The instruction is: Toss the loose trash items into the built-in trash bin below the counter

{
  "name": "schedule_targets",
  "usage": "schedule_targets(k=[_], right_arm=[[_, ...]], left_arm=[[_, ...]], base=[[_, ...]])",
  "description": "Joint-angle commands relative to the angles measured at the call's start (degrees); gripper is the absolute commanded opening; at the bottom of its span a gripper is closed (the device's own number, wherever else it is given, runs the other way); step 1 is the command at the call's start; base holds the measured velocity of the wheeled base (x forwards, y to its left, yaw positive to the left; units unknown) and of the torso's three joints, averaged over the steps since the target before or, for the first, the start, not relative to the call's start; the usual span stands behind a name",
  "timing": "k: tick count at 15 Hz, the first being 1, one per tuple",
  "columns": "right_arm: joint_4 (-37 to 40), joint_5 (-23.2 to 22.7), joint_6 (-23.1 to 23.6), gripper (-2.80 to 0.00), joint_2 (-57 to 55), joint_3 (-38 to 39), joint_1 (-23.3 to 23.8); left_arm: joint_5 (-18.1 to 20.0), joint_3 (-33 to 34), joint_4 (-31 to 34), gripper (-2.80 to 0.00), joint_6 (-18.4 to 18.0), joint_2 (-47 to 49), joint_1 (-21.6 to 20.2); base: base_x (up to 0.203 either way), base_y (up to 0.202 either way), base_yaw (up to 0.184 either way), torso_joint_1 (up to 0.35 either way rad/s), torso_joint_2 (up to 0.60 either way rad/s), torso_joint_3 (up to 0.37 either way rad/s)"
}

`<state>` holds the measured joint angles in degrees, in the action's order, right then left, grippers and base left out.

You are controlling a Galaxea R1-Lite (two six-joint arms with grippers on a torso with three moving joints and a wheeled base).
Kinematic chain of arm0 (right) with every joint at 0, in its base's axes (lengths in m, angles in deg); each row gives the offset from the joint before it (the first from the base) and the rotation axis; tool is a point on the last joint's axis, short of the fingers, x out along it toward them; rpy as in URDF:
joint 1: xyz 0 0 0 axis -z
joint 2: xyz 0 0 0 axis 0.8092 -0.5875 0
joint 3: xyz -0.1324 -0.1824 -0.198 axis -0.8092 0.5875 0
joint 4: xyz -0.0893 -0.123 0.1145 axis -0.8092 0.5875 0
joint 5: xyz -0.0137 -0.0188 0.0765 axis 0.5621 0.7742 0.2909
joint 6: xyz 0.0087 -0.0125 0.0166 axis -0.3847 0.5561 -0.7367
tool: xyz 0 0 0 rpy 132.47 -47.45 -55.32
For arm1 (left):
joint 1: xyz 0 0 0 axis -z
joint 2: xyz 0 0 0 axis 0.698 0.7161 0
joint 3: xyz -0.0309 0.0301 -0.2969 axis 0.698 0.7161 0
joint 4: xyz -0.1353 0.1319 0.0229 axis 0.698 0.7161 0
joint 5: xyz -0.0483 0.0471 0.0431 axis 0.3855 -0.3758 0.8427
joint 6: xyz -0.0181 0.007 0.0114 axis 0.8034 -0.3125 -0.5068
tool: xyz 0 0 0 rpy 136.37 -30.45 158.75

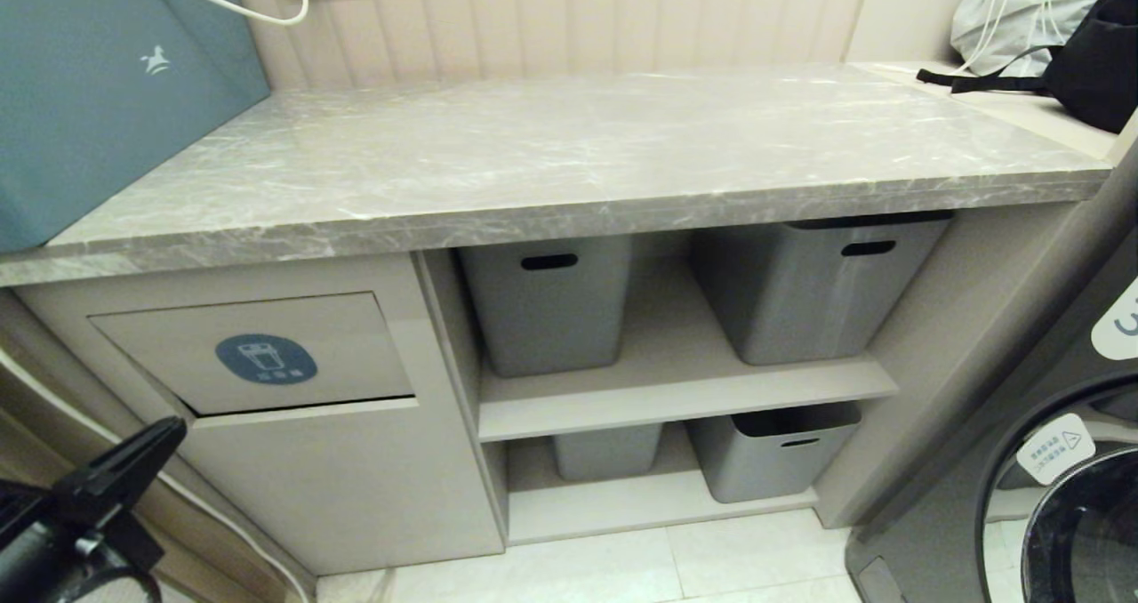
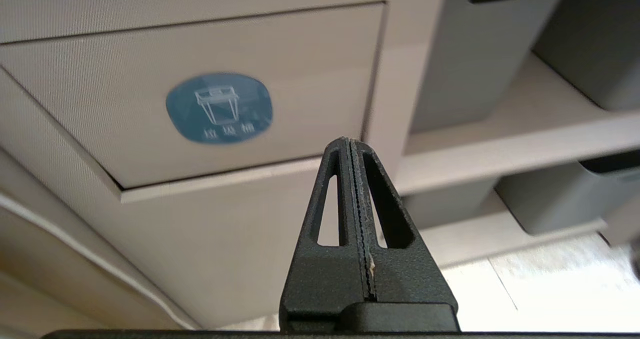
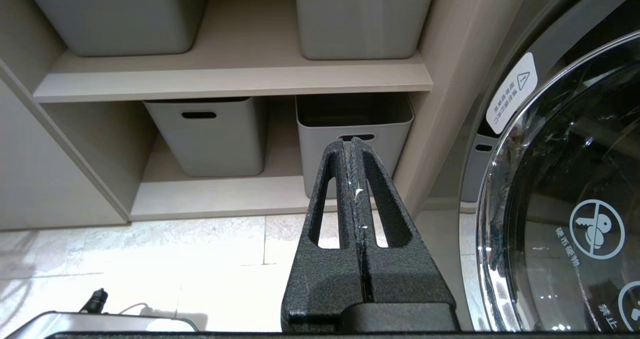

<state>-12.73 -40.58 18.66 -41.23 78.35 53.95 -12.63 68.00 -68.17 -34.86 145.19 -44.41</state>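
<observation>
The grey marble counter [image 1: 569, 149] carries no cardboard scraps; none show in any view. Under its left end the beige built-in trash bin flap [image 1: 258, 354] with its round blue sticker [image 1: 265, 358] sits closed in the cabinet front. My left gripper [image 1: 169, 430] hangs low at the lower left, shut with nothing in it, a little below and left of the flap [image 2: 210, 94]. In the left wrist view its tip [image 2: 350, 141] points just below the flap's lower right corner. My right gripper [image 3: 352, 141] is shut and empty, out of the head view, low over the floor.
Grey plastic bins [image 1: 547, 305] [image 1: 805, 287] stand on the open shelves right of the cabinet, with more [image 1: 769, 452] below. A teal box [image 1: 107, 87] sits on the counter's left end, bags [image 1: 1058, 25] at the far right. A washing machine door [image 1: 1067, 496] fills the right.
</observation>
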Motion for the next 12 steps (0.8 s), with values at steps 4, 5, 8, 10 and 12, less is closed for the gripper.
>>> schedule_targets(k=[4, 5, 8, 10, 12], right_arm=[[-0.01, -0.04, 0.0, -2.8, -0.07, 0.0, -0.01], [0.08, -0.04, 0.0, -2.8, -0.07, 0.0, -0.01], [0.06, -0.04, 0.08, -2.8, -0.07, 0.0, -0.01], [0.02, -0.04, 0.08, -2.8, -0.07, 0.0, -0.01], [-0.01, 0.04, 0.0, -2.8, -0.07, 0.0, -0.01]], left_arm=[[0.0, 0.09, 20.19, -2.8, -1.11, -24.0, 1.27], [-0.01, 0.09, 24.85, -2.8, -1.24, -28.74, 1.22], [0.07, 0.09, 37.26, -2.8, -2.06, -41.05, 0.2], [0.11, 0.09, 43.72, -2.8, -3.21, -47.61, -1.33], [-2.48, 0.09, 49.36, -2.8, -5.04, -51.0, -1.91]], base=[[0.0, 0.0, 0.0, 0.0, 0.0, 0.0], [0.0, 0.0, 0.0, 0.0, 0.0, 0.0], [0.0, 0.0, 0.0, 0.0, 0.0, 0.0], [0.0, 0.0, 0.0, 0.0, 0.0, 0.0], [0.0, 0.0, 0.0, 0.0, 0.0, 0.0]])
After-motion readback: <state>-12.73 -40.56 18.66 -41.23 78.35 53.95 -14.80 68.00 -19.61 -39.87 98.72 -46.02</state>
